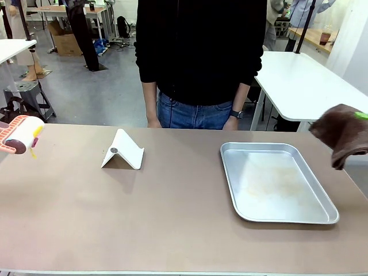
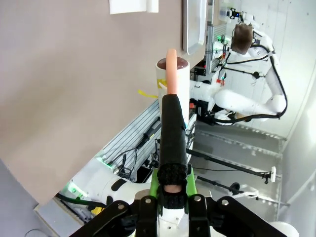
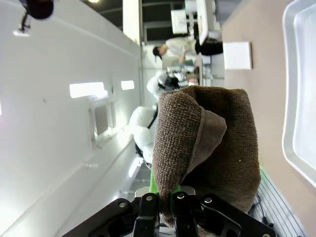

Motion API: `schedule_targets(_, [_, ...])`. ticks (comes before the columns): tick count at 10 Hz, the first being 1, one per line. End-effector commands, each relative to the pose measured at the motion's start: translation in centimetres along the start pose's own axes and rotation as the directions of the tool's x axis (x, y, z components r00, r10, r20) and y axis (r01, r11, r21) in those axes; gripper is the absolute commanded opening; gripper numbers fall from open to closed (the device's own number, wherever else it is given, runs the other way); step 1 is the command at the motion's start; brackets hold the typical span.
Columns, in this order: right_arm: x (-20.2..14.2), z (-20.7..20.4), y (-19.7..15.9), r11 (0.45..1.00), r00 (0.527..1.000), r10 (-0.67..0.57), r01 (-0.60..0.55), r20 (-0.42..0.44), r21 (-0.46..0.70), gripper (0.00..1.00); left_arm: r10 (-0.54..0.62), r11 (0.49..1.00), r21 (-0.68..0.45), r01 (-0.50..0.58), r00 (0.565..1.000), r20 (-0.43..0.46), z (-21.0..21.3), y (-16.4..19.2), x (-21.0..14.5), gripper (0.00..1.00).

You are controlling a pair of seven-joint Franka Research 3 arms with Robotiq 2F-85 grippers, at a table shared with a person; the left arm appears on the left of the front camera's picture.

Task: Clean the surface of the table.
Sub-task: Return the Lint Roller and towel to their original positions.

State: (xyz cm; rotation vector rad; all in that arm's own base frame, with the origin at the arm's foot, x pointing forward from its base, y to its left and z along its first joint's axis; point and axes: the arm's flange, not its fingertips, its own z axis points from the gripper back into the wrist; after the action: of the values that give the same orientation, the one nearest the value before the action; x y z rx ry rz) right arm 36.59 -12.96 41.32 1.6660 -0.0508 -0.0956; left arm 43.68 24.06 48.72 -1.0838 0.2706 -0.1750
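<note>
**Both grippers loaded, table sitting between them**

Closest to the front camera is the table [image 1: 172, 224], big taupe-brown top with a thin pale edge, running the whole width of the shot and out to a person [image 1: 198, 63] in a dark top and jeans standing at the far side.

Next biggest thing is a metal tray [image 1: 230, 172] lying flat on the right half of the table, with some faint smudgy marks on its floor. Left of the middle there's a small white folded stand [image 1: 123, 150], well apart from the tray.

Over at the right edge, the right gripper [image 3: 173, 205] is clamped tight on a bunched-up brown cloth [image 1: 343, 133], held up off the table just past the tray's far right corner.

At the left edge, the left gripper [image 2: 170, 190] is grasping the black handle of a lint roller [image 1: 22, 135], its white roll with the peach frame hanging over the table's far left corner.
</note>
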Motion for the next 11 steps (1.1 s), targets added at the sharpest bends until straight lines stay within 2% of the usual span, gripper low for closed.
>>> schedule_targets(1, [-0.8,-4.7,1.1,0.997,0.996,0.064,-0.066,-0.068,-0.027,0.08,-0.015,1.0,0.027,0.016,0.999,-0.053,0.0,-2.4,-0.5,0.22])
schedule_targets(3, [-1.6,-9.9,2.2,0.992,0.99,0.105,-0.111,-0.095,-0.06,0.08,-0.02,0.998,0.052,0.023,0.998,-0.064,-1.8,-4.1,1.1,0.22])
schedule_targets(6, [-2.7,-17.5,1.5,0.988,0.989,0.107,-0.117,-0.098,-0.102,0.08,0.024,1.0,-0.012,-0.024,0.999,0.034,-4.4,-6.9,3.7,0.22])
schedule_targets(9, [-2.2,-22.8,-0.3,0.984,0.992,0.102,-0.111,-0.071,-0.141,0.08,0.043,0.997,-0.07,-0.037,0.995,0.094,-5.9,-8.6,5.5,0.22])
schedule_targets(11, [-1.3,-25.4,-1.7,0.981,0.991,0.106,-0.118,-0.087,-0.154,0.08,0.07,0.996,-0.064,-0.062,0.989,0.13,-7.6,-9.2,7.3,0.22])
